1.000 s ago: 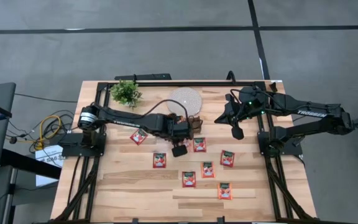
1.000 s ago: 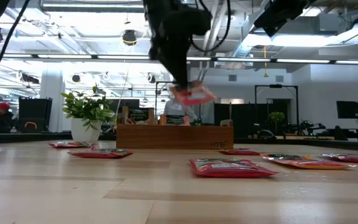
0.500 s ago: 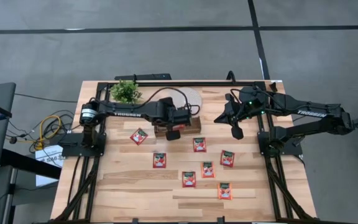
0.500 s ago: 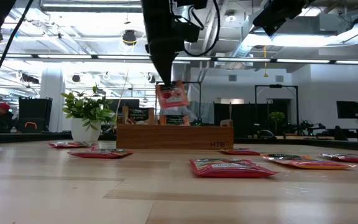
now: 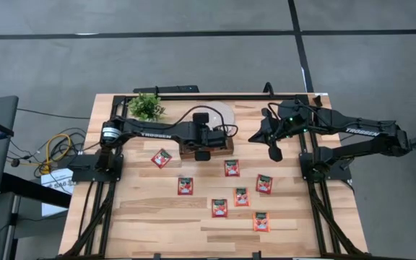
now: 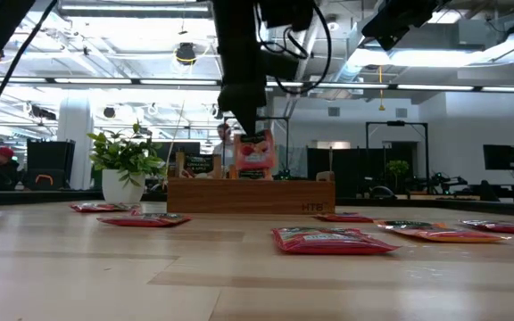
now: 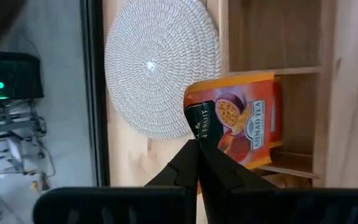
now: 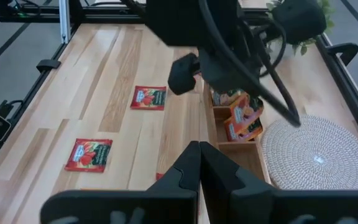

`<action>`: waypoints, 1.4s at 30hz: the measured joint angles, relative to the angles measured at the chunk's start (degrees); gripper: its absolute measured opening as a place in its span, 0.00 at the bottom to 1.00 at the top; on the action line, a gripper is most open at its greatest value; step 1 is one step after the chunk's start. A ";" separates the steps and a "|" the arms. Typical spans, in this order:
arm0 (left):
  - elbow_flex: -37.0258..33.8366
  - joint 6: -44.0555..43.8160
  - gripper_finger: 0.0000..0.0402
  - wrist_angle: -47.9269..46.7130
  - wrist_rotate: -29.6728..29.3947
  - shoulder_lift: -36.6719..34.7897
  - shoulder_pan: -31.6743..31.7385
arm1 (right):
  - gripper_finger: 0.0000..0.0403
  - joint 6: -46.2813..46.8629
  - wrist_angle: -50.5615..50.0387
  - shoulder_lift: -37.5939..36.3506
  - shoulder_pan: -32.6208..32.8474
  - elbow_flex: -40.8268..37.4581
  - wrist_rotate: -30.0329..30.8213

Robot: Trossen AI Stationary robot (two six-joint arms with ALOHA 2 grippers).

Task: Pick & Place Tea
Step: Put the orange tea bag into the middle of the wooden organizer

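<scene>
Orange sachet (image 7: 244, 127) now over tray (image 7: 272, 37), L end effector (image 7: 197, 149) clamped.

A: Is it bright? Where is the light coming from?

B: Bright and even, from ceiling lamps (image 6: 186, 53) overhead. Shadows are faint.

A: Any blur?

B: The near table (image 6: 105, 276) looks soft in the low view.

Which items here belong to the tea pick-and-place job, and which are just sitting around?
Part of the job:
- held tea sachet, pinched by the left hand above the wooden tray
- loose tea sachets on the table, e.g.
- sachets already in the tray

Just lying about:
- potted plant
- round white mat
- right hand, waiting shut off to the side
</scene>
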 joint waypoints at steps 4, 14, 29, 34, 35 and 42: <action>0.00 0.06 0.00 0.21 -2.47 1.60 0.00 | 0.00 0.02 -0.06 0.00 0.00 0.00 -0.01; -0.22 0.09 0.00 1.48 -3.02 3.39 -0.76 | 0.00 0.02 -0.05 0.00 -0.01 0.00 -0.03; -0.22 -1.82 0.00 0.64 -6.76 5.48 -1.86 | 0.00 0.07 -0.11 0.00 0.00 0.00 -0.09; -0.22 -2.08 0.00 0.51 -6.45 5.48 -1.85 | 0.00 0.07 -0.09 0.00 0.00 0.00 -0.11; -0.22 -2.07 0.00 0.45 -6.45 5.48 -1.86 | 0.00 0.07 -0.11 0.00 0.00 0.00 -0.11; -0.22 -3.10 0.00 0.36 -6.31 5.46 -1.77 | 0.00 0.47 -0.10 0.00 0.00 0.00 -0.11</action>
